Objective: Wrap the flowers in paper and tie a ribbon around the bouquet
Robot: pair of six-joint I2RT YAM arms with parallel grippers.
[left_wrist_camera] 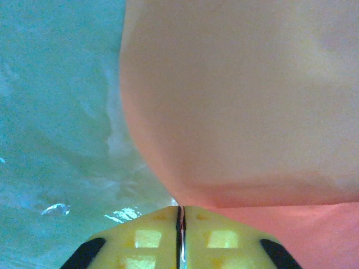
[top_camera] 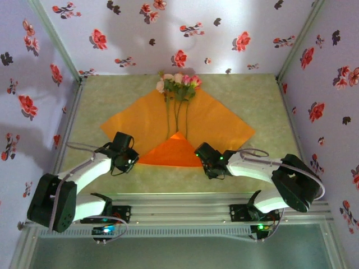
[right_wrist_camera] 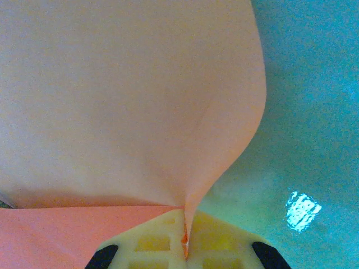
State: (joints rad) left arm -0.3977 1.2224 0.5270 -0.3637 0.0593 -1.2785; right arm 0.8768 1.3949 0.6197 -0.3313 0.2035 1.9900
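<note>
so left hand and right hand are both pinched shut on the paper fold. I'd press evenly, keeping flowers centred.

walls: white, red flower prints | table: pale green, mottled

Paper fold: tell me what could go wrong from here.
1. Left gripper and right gripper pinch the thin paper at the folded flap's ends; uneven pulling could tear it.
2. The flowers lie loose, only stem ends under the flap; dragging the sheet could skew them.
3. The left pinch sits at the paper's very edge and might slip.
</note>
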